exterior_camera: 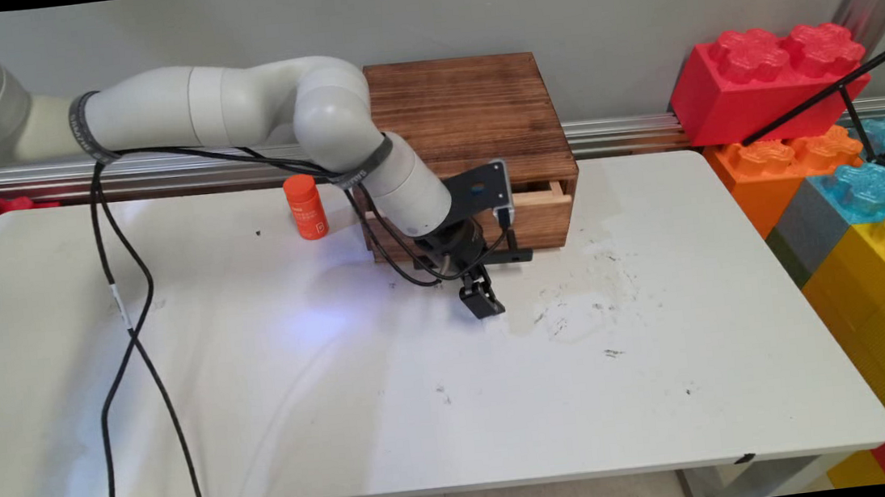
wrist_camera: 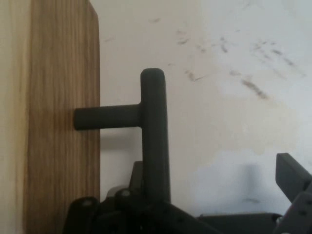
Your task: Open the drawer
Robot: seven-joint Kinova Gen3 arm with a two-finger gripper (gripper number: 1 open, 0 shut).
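— Where is the arm?

— It reaches in from the left, level above the bench [exterior_camera: 394, 415], then bends at the wrist and slopes down in front of a dark wooden box [exterior_camera: 469, 108]. The end effector [exterior_camera: 482, 300] hangs low, just over the bench top, pointing down and slightly right. Black cables [exterior_camera: 124, 312] droop from the arm to the floor.

— Is it gripping?

— No — its fingers [wrist_camera: 292, 178] are spread apart, holding nothing.

— What is around it?

— An orange bottle [exterior_camera: 305, 206] stands upright left of the box, behind the forearm. Large toy bricks [exterior_camera: 767, 79] are stacked off the bench's right end. The wrist hides part of the box's front, where a drawer [exterior_camera: 547, 194] stands slightly out.

— And nearest the end effector?

— A dark T-shaped handle [wrist_camera: 155, 131] sticking out from the wooden front. In the hand view its crossbar lies between the spread fingers, close to the left one; I cannot tell whether they touch.
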